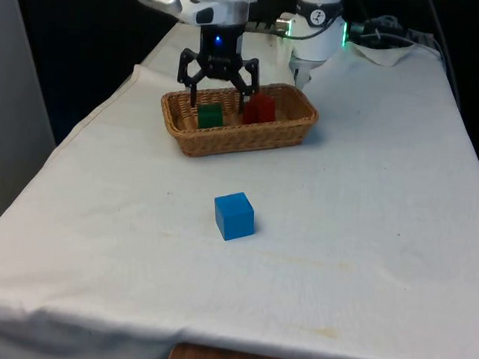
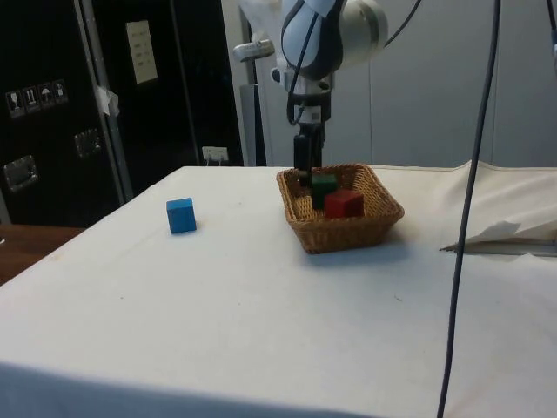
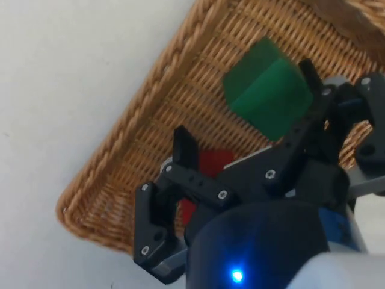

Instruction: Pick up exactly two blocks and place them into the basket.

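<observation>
Basket [image 1: 239,137] long axis across front view; gripper [image 1: 219,95] above, spread.

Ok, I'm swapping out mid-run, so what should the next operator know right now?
Pincer: open, holding nothing, over the basket.
Green block and red block: both lie in the basket, green towards the front view's left.
Blue block: on the cloth, apart from the basket, nearer the front camera.
Done: two blocks are in.
Left: probably just lifting the arm away; leave the blue block where it is.
</observation>
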Tool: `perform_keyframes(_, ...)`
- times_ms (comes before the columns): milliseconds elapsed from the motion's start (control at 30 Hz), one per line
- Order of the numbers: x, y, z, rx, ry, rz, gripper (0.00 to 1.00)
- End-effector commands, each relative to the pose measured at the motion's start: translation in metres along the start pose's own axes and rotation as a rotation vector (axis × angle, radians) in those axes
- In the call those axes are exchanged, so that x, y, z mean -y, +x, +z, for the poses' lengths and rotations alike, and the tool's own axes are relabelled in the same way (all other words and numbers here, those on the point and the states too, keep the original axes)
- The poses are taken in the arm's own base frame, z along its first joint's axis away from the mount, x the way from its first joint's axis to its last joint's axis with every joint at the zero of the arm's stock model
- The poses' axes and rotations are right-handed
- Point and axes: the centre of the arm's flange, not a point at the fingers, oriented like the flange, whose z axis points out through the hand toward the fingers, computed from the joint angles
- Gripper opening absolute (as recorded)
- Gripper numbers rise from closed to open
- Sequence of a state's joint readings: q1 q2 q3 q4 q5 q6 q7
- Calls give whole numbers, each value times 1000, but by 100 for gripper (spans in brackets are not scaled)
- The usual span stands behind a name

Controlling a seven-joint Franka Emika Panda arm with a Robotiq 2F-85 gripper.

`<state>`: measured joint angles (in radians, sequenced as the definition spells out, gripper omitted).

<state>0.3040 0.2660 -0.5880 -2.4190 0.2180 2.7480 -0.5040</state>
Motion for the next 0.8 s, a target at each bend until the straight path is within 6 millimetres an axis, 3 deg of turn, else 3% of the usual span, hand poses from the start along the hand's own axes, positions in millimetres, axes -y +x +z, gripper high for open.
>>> perform_keyframes(0, 0, 1, -3, 5, -10, 6, 100)
perform_keyframes(500, 30, 14, -48, -55, 28, 8, 100)
perform_keyframes(767, 66, 33, -82, -75, 25, -4, 100)
